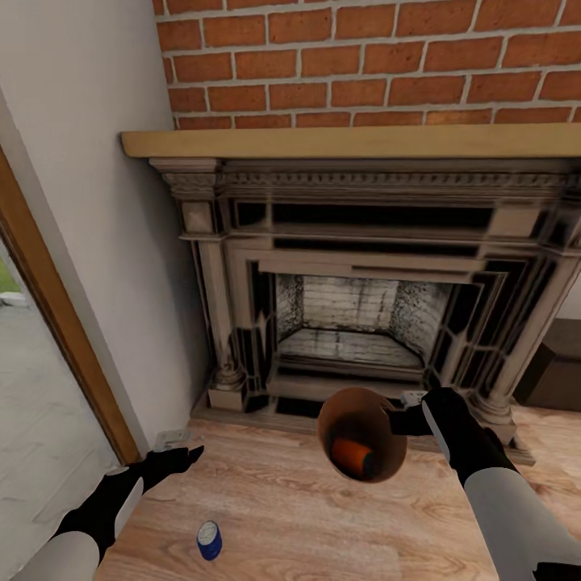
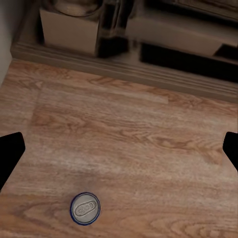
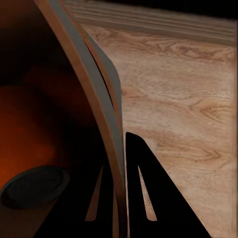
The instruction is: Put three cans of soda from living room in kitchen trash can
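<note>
- Black fingers of my right tool [image 1: 401, 420] are pinching the rim of the tash can [image 1: 343, 415]; in the right wrist view one finger [image 3: 148, 198] is lying outside the wall and the jaws are closed down to the wall's thickness, so I am judging the grip firm.
- I am holding that bucket off the floor, tilted with its mouth towards my head camera, and one orange can [image 1: 353, 457] is lying on its side in the tan bottom.
- My left tool [image 1: 173, 460] is hanging low with its jaws spread wide and nothing between them; in the left wrist view its fingertips [image 2: 11, 153] are sitting at the two edges of the frame.
- The blue can [image 1: 209, 540] is standing upright on the light wood floor [image 1: 282, 516], near that left tool but not touching it, and closer to me than the tool.
- Beyond both arms the fireplace [image 1: 363, 290] and brick chimney [image 1: 371, 60] are facing me, so I am still working in the living room.
- I am reading this as the collecting step, with the blue can as the next pick.
- The next move is calling for me to draw the left tool back over the can, lower it around the body, and close.
- I cannot tell where the second orange can is.
</note>
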You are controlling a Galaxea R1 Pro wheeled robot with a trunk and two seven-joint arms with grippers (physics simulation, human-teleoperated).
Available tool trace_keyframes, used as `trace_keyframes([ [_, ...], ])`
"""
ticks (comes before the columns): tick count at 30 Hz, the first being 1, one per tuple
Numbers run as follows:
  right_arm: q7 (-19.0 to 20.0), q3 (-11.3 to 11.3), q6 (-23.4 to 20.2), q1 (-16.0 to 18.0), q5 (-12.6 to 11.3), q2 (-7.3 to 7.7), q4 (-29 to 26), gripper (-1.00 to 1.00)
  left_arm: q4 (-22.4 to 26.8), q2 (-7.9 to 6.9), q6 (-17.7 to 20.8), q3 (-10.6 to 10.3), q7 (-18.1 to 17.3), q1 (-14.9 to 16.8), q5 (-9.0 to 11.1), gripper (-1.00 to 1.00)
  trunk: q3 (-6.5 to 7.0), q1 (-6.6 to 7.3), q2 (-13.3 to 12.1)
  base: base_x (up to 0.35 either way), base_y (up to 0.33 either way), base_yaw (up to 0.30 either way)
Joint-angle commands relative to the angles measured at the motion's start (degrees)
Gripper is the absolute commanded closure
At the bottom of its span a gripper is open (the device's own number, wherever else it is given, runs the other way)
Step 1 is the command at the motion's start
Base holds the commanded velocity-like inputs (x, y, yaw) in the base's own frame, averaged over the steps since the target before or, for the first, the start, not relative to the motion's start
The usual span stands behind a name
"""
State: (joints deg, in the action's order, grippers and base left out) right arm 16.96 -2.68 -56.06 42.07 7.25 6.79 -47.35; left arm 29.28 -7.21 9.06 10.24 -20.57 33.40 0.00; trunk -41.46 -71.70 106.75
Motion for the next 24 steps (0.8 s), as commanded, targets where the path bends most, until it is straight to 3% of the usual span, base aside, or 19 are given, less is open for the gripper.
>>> trace_keyframes([
  [1, 0.29, -0.05, -0.19, 0.03, -1.80, -0.02, -0.02, 1.00, 0.00, 0.00, -0.01, -0.02, 0.00, 0.00, 0.00, -1.00, 0.01, 0.00, 0.00, 0.319, -0.032, 0.010],
  [12, 0.32, -0.05, -0.19, 0.03, -1.80, -0.02, -0.02, 1.00, 0.05, 0.00, -0.01, -0.04, 0.00, 0.00, 0.05, -1.00, 0.00, 0.00, 0.00, 0.316, -0.005, 0.002],
  [20, 0.36, -0.08, -0.19, 0.03, -1.80, 0.01, -0.02, 1.00, 0.07, 0.01, 0.01, 0.02, -0.08, 0.00, 0.16, -1.00, 0.00, 0.00, 0.00, 0.073, 0.000, 0.000],
  [24, 0.36, -0.12, -0.19, 0.03, -1.80, 0.05, -0.02, 1.00, 0.07, 0.01, 0.06, 0.04, -0.08, 0.02, 0.13, -1.00, -0.72, -0.88, 1.61, 0.010, 0.000, 0.000],
])
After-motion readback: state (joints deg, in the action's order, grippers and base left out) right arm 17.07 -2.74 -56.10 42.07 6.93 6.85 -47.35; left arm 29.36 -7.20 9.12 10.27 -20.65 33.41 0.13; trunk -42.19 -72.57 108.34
